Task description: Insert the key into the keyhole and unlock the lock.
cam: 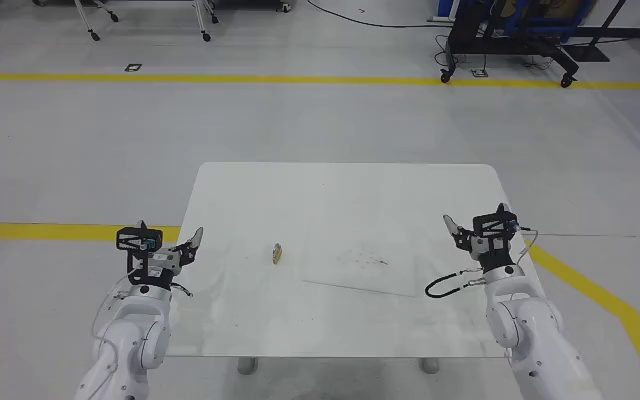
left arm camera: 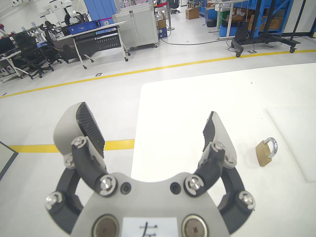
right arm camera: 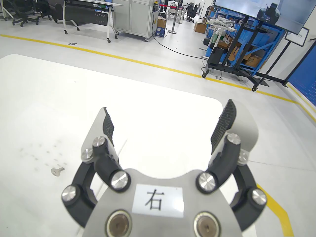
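We see the white table [cam: 340, 195] across the middle of the top view. The left gripper [left arm camera: 147, 114] is at lower left, by the table's left edge, jaws wide and empty. The right gripper [right arm camera: 167, 109] is at lower right, likewise wide and empty. The lock [cam: 277, 253] lies just left of centre. The key [right arm camera: 57, 171] lies flat on the table, well apart from both grippers.

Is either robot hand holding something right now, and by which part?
Nothing is held. The left gripper and right gripper are open and empty; the padlock and key lie on the table.
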Available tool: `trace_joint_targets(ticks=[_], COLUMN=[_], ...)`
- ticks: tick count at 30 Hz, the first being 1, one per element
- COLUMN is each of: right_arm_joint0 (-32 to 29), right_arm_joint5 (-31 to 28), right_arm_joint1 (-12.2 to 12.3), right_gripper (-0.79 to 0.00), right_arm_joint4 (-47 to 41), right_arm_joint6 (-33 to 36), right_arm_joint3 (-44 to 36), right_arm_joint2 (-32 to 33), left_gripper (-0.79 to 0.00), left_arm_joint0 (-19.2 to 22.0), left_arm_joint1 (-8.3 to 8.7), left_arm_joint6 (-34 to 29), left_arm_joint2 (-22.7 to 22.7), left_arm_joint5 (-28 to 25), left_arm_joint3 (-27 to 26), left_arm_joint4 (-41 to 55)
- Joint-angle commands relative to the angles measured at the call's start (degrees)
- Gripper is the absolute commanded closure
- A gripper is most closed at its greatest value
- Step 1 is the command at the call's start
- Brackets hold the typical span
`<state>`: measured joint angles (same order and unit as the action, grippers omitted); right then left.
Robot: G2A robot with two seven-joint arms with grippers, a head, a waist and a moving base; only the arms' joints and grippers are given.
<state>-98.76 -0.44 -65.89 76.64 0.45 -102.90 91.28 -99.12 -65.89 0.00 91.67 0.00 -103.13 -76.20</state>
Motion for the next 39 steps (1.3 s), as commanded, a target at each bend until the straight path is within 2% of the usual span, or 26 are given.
trace_joint_targets(ticks=[1,9,15,18,23,25,26,27,34,39], right_arm_joint0=[1.81,9.78,13.5,14.95,16.94,17.72,18.09,18.44,20.72,21.61], right_arm_joint5=[-2.29,-13.54,-28.72,-34.53,-35.65,-36.14,-36.87,-37.68,-40.64,-41.23], right_arm_joint1=[0.03,-0.17,0.33,0.66,0.65,0.57,0.56,0.59,0.7,0.78], right_gripper=[-0.785,-0.785,-0.785,-0.785,-0.785,-0.622,-0.465,-0.394,-0.299,-0.188], right_arm_joint4=[2.55,6.12,3.42,3.44,7.44,6.85,6.33,5.98,6.04,6.71], right_arm_joint6=[2.37,8.98,11.51,13.07,16.46,16.25,15.89,15.55,16.45,17.06], right_arm_joint3=[0.95,5.99,10.48,12.83,16.46,18.11,18.78,19.36,22.43,23.48], right_arm_joint2=[-1.93,-9.62,-11.21,-11.73,-14.77,-15.42,-15.64,-15.74,-17.27,-18.2], left_gripper=[-0.785,-0.785,-0.785,-0.785,-0.785,-0.785,-0.785,-0.785,-0.785,-0.785], left_arm_joint0=[0.0,0.0,0.0,0.0,0.0,0.0,0.0,0.0,0.0,0.0], left_arm_joint1=[0.0,0.0,0.0,0.0,0.0,0.0,0.0,0.0,0.0,0.0], left_arm_joint6=[0.0,0.0,0.0,0.0,0.0,0.0,0.0,0.0,0.0,0.0], left_arm_joint2=[0.0,0.0,0.0,0.0,0.0,0.0,0.0,0.0,0.0,0.0], left_arm_joint5=[0.0,0.0,0.0,0.0,0.0,0.0,0.0,0.0,0.0,0.0], left_arm_joint3=[0.0,0.0,0.0,0.0,0.0,0.0,0.0,0.0,0.0,0.0], left_arm_joint4=[0.0,0.0,0.0,0.0,0.0,0.0,0.0,0.0,0.0,0.0])
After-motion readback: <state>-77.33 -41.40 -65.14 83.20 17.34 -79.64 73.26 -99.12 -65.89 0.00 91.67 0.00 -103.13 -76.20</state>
